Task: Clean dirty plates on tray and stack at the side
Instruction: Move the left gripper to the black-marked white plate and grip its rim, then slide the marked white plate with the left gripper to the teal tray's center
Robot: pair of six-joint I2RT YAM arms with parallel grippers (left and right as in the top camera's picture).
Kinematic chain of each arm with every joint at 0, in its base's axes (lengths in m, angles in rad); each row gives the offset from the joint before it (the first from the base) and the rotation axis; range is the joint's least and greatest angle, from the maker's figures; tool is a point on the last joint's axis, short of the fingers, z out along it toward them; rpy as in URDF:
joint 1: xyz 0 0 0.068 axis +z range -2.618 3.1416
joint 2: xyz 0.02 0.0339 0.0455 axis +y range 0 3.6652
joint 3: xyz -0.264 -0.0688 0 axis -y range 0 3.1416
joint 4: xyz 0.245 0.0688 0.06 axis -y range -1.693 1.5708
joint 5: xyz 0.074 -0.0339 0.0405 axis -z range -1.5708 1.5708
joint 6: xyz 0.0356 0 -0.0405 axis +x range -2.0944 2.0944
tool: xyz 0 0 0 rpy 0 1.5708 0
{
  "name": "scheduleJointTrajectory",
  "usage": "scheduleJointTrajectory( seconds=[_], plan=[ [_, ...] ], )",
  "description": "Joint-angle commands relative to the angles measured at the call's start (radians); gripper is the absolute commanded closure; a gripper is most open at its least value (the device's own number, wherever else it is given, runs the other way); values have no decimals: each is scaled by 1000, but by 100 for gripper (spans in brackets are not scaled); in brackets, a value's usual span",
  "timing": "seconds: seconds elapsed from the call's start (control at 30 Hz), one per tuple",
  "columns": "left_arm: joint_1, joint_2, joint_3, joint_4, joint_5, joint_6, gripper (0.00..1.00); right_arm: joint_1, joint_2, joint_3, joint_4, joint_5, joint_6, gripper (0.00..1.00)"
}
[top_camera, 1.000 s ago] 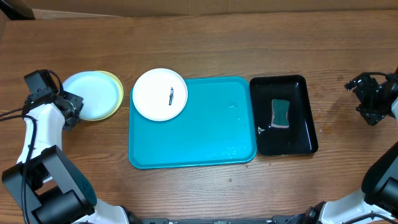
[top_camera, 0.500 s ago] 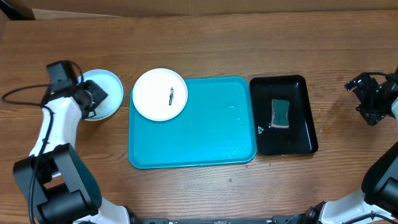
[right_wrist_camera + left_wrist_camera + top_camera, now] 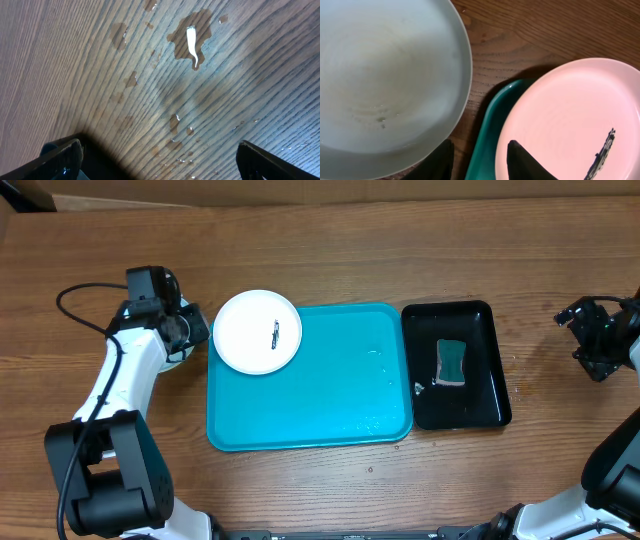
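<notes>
My left gripper (image 3: 479,162) hangs part-open, empty, beside the round white plastic plate (image 3: 250,332); my right gripper (image 3: 160,160) gapes empty by the right edge of the desk (image 3: 540,240).

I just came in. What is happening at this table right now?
A two-armed robot is working on dirty plates. The left gripper hovers open above the gap between a pale blue plate beside the turquoise tray and a white plate on the tray's corner. The white plate has a dark smear. The sponge lies in the black tray. The right gripper hangs open over the wet table, holding nothing.
</notes>
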Motion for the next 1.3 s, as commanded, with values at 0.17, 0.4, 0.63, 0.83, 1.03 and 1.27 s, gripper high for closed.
scheduleJointTrajectory(
  seconds=[0.17,0.4,0.63,0.83,1.03,1.27],
  plan=[
    [-25,8,-29,19,7,23,53,-1,-11,18,4,-1,8,0],
    [-28,66,-59,85,17,29,51,-1,-11,18,4,-1,8,0],
    [-29,154,-59,140,100,62,58,-1,-11,18,4,-1,8,0],
    [-29,163,-56,150,106,67,71,-1,-11,18,4,-1,8,0],
    [-29,162,-56,150,106,67,74,-1,-11,18,4,-1,8,0],
    [-34,158,-14,100,105,71,71,-1,-11,18,4,-1,8,0]
  ],
)
